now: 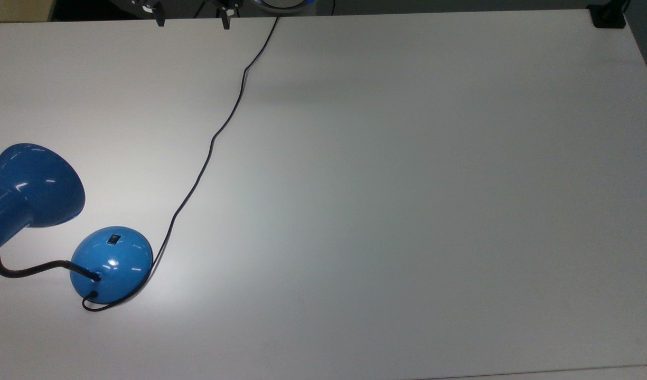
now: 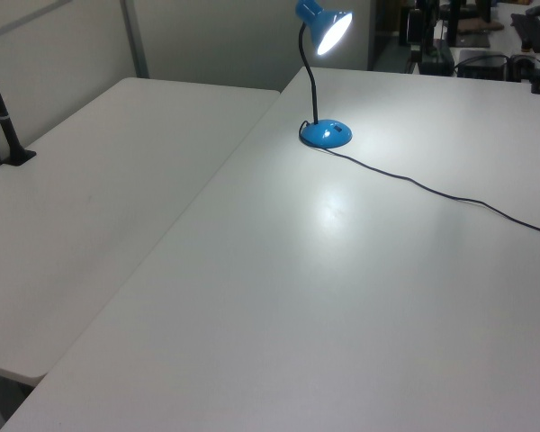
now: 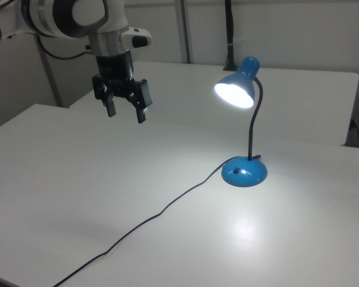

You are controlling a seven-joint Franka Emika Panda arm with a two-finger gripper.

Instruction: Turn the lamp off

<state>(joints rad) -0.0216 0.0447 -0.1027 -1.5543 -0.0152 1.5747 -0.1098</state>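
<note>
My arm (image 3: 66, 18) comes in from the right view's upper left, wrist turned straight down, so my gripper (image 3: 125, 113) hangs in the air above the white table (image 3: 107, 197). My two fingers (image 3: 142, 110) stand well apart, pointing down, with nothing between them and nothing touching them. In the top view, my fingertips (image 1: 158, 21) peek in at the upper edge, spread wide.

Taking the lamp (image 3: 245, 119) as my landmark: in the right view I hover well apart from it, off to its left and about level with its shade (image 3: 236, 89). The lamp stands upright on the table, its round blue base (image 3: 244, 171) flat on the surface, the black neck (image 3: 253, 125) rising and curving over to the blue shade. The bulb glows brightly, throwing a pale patch on the table just in front of the base. A small black switch (image 1: 113, 239) sits on the dome of the base. The black cord (image 3: 155, 218) leaves the base and trails across the table toward the right view's lower left, passing under the space below my gripper's side of the table.
</note>
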